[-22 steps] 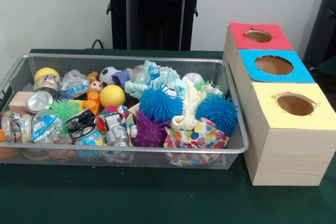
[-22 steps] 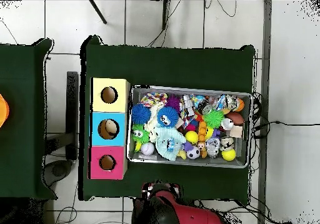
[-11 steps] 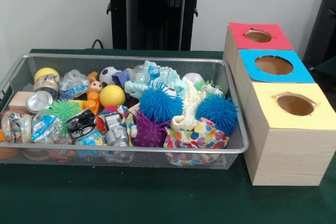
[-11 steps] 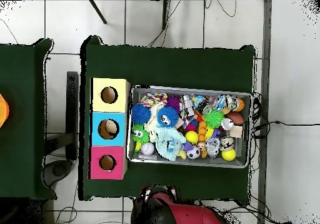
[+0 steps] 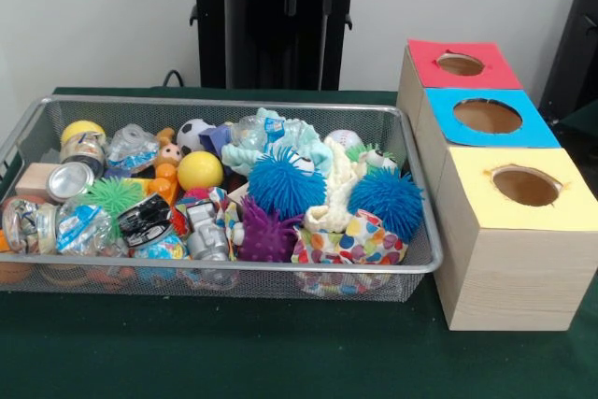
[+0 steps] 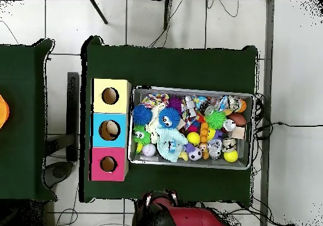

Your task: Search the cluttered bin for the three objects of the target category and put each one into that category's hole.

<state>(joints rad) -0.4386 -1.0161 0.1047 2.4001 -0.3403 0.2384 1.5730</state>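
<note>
Front view: a wire bin crammed with toys is shown on the green worktop, beside a three-hole box. Overhead view: the red arm is seen drawn back; the hand's state cannot be told.

A plain pale wall fills the back of the front view, evenly lit, no windows showing. Down low, the tabletop wears a dark green cloth. From above, the floor is pale tile crossed by dark grout lines, with thin black cables trailing across it near the top edge. A second green-covered table stands off to the left, apart from the main one.
</note>
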